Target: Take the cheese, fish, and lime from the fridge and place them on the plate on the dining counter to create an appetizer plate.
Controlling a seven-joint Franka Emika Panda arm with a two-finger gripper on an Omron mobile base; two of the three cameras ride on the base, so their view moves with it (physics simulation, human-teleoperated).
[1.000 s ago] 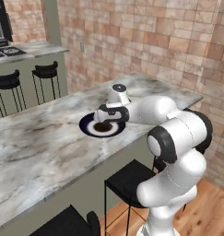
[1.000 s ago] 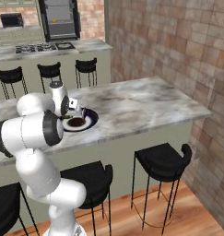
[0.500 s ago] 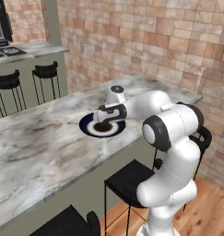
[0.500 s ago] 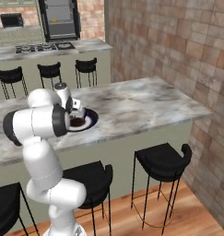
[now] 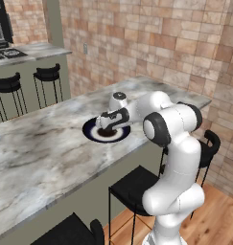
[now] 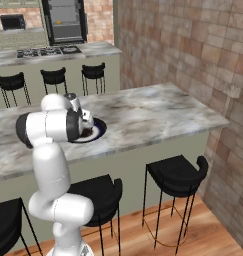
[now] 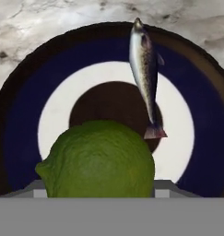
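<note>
The fish (image 7: 145, 73) is already laid on the plate (image 7: 21, 120), the lime (image 7: 99, 159) is gripped in the tool (image 5: 107, 125) above it, and no cheese is seen there yet.

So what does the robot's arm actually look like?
The arm is glossy white with rounded, bulging segments and dark grey to black bands at the joints. Its hand is white with dark parts near the jaws. No cables are visible.
</note>
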